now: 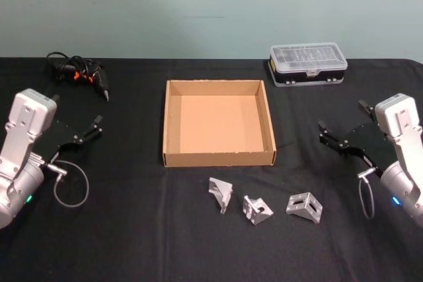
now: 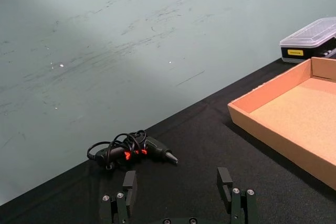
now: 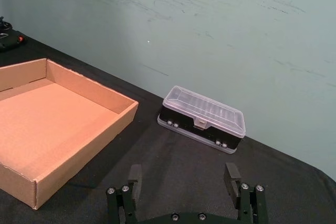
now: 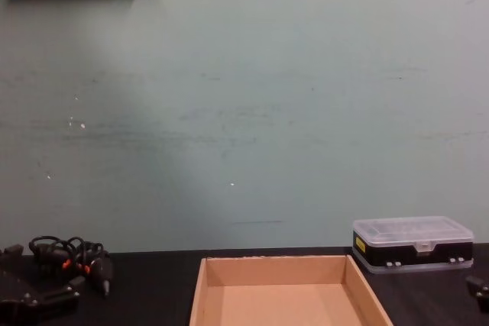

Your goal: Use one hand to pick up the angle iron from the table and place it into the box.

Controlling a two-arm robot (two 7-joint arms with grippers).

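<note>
**Small, close-set brackets leave little room for a clean grip**

Both hands are empty. The right hand hovers near the right edge of the desk and the left hand near the left edge, each with its jaws spread wide.

Three brackets lie in a loose row near the front edge, just in front of the box: the leftmost angle iron, the middle angle iron and the rightmost angle iron. They are close together but apart.

The main risk is probably a poor hold. These are bare metal pieces with sloped faces, and it is hard to tell how each one's flanges are turned. If the jaws close across a slanted face, the piece could twist or squirt out.

Coming down on the middle angle iron could also knock a neighbour aside.

On the way to the box, a piece carried low might clip the front wall and push the light cardboard toward the far edge, or fall short of it.
</note>
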